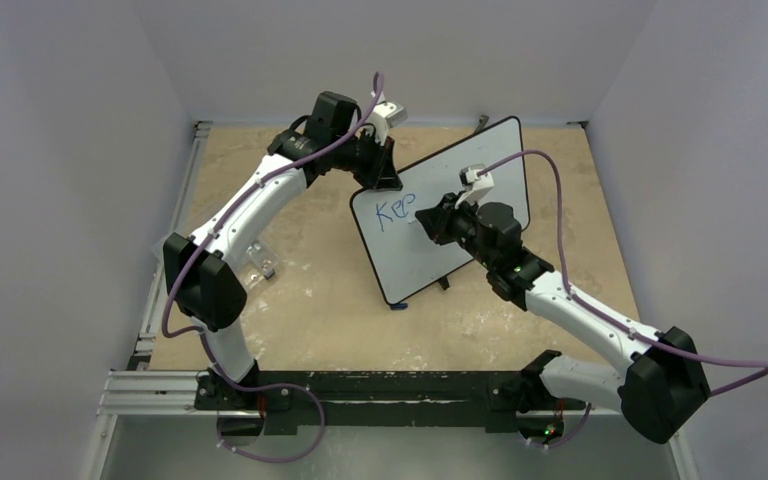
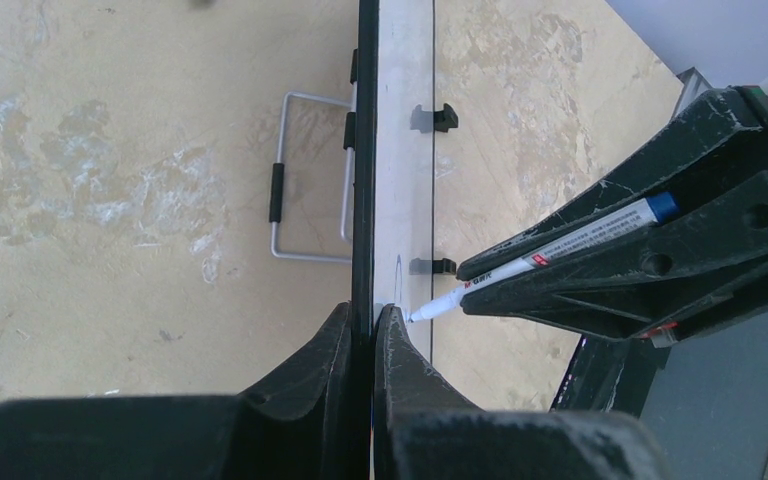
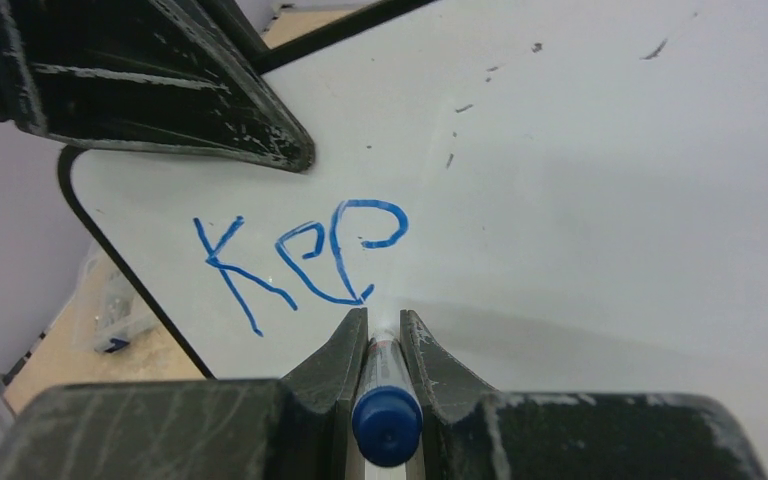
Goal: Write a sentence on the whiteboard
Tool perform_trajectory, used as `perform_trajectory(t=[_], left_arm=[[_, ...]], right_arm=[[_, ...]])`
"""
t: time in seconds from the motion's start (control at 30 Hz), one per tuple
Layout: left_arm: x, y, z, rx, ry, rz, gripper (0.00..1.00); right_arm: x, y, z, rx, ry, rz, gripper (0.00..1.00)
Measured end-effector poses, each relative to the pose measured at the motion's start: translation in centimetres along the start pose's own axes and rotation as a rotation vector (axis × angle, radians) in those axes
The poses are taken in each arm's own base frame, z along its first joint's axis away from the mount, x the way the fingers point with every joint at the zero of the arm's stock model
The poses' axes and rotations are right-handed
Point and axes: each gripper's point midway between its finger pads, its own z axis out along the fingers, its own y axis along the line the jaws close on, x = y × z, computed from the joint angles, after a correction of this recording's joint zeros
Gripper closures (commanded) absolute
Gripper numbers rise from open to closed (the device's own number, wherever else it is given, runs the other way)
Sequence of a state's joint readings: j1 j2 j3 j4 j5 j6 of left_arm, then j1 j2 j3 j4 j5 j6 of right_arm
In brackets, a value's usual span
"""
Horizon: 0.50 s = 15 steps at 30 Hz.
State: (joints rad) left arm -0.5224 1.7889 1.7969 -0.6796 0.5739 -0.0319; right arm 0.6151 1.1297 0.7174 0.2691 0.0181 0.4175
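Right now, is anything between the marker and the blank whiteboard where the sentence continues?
Nothing visible. The marker is at the letters, bare whiteboard lies past them, and the left fingers clamp the rim away from it.

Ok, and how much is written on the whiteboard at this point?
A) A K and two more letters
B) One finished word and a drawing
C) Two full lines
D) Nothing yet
A: in the right wrist view the blue lettering on the whiteboard is a K plus two more letters, and the marker in the right pincer sits at the last one.
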Motion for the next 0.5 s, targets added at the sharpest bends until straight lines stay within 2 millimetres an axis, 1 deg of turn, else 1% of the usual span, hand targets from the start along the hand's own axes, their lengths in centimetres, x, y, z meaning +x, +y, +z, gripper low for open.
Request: perform_trajectory(t=[0.33,0.5], left_arm=[[0.0,-0.1,0.0,0.004,0.0,0.001,1.0],[-0.1,-0.3,0.0,0.008,-0.002,0.002,1.0]], right_arm=[[1.2,-2.3,-0.4,0.111,0.044,-0.028,1.0],[0.5,-2.6,-0.6,0.138,0.039,-0.05,1.0]])
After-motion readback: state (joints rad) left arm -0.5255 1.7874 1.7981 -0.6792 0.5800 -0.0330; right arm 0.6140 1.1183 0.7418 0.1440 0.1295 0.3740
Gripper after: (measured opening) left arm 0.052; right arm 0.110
